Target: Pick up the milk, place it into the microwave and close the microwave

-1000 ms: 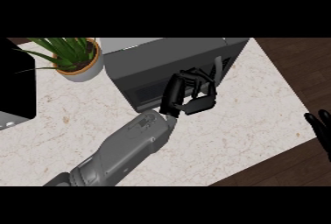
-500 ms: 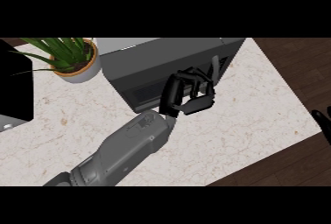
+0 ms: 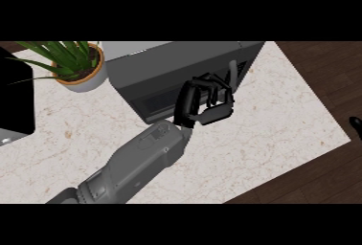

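Observation:
The dark grey microwave [image 3: 176, 62] stands at the counter's back, and its door face [image 3: 159, 95] with the vertical handle [image 3: 232, 72] shows from above. My left hand [image 3: 205, 100] lies against the door's front near the handle side, fingers curled and nothing visible in them. The milk is not in sight in this view. Only the tip of my right hand [image 3: 356, 127] shows at the view's right edge, off the counter.
A potted green plant [image 3: 71, 64] sits left of the microwave. A black appliance [image 3: 14, 100] occupies the left edge. The speckled counter [image 3: 283, 134] ends at the right over dark wooden floor [image 3: 325, 67].
My left hand has stayed at the microwave door, shifting only slightly. The right hand has slid further out past the right edge.

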